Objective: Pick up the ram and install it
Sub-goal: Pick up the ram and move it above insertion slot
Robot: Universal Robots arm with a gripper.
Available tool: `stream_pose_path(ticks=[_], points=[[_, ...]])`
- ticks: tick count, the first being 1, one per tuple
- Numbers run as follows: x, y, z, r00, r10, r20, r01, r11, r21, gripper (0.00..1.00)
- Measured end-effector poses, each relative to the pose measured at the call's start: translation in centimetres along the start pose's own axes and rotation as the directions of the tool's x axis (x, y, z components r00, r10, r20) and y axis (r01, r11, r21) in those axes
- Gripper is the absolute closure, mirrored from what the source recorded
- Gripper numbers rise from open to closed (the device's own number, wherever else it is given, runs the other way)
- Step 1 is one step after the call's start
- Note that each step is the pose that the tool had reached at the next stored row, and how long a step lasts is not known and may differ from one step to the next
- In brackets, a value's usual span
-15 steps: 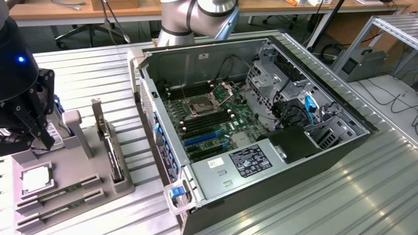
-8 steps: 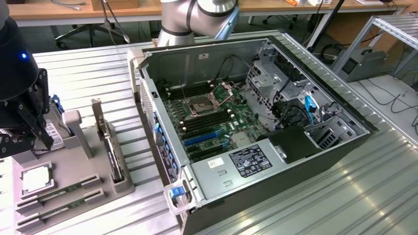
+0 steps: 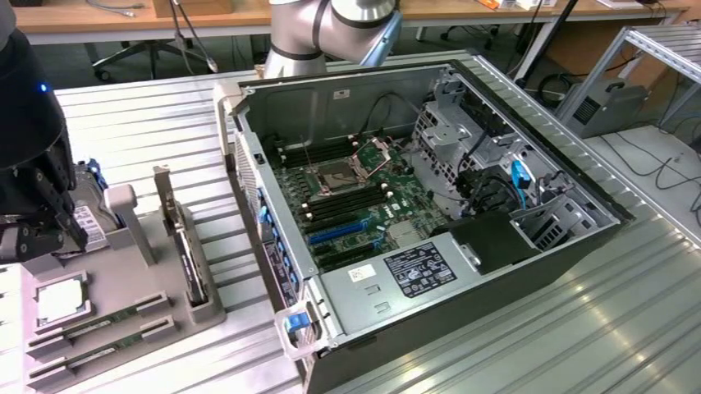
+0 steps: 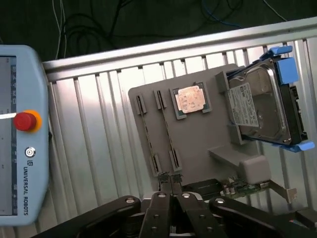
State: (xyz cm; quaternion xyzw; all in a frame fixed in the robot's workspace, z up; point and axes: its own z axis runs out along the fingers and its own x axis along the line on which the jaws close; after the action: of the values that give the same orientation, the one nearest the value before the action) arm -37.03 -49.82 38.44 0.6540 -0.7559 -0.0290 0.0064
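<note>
Two ram sticks lie edge-up in the slots of a grey holder tray [image 3: 131,246] at the exterior view's lower left, one ram [image 3: 104,322] behind the other ram [image 3: 97,355]. From the wrist they read as thin lines, ram [image 4: 147,136] and ram [image 4: 167,131]. My black gripper [image 3: 49,242] hangs above the tray's back part near the hard drive. In the wrist view the gripper [image 4: 171,182] has its fingers pressed together with nothing between them, just short of the near ends of the ram slots.
The tray also carries a CPU [image 4: 190,99], a silver hard drive in blue rails [image 4: 260,106] and an upright expansion card [image 3: 180,246]. An open computer case [image 3: 438,213] with its motherboard [image 3: 362,205] stands to the exterior view's right. A teach pendant [image 4: 20,134] lies beside the tray.
</note>
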Motion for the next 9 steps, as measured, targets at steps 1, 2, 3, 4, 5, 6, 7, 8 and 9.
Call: stream_pose_path(ticks=[1, 2, 3, 4, 5, 6, 7, 8, 9], points=[[0.00, 0.00, 0.00, 0.9998, -0.018, -0.0009, 0.018, 0.9998, -0.0005, 0.89], [0.00, 0.00, 0.00, 0.9993, -0.038, -0.0020, 0.038, 0.9993, -0.0012, 0.89], [0.00, 0.00, 0.00, 0.9979, -0.065, -0.0033, 0.065, 0.9979, -0.0020, 0.89], [0.00, 0.00, 0.00, 0.9953, -0.097, -0.0049, 0.097, 0.9953, -0.0030, 0.89], [0.00, 0.00, 0.00, 0.9934, -0.115, -0.0059, 0.115, 0.9934, -0.0037, 0.89], [0.00, 0.00, 0.00, 0.9912, -0.132, -0.0067, 0.132, 0.9913, -0.0042, 0.89], [0.00, 0.00, 0.00, 0.9885, -0.151, -0.0076, 0.151, 0.9886, -0.0048, 0.89], [0.00, 0.00, 0.00, 0.9862, -0.165, -0.0083, 0.165, 0.9862, -0.0055, 0.89], [0.00, 0.00, 0.00, 0.9856, -0.169, -0.0084, 0.169, 0.9856, -0.0055, 0.89]])
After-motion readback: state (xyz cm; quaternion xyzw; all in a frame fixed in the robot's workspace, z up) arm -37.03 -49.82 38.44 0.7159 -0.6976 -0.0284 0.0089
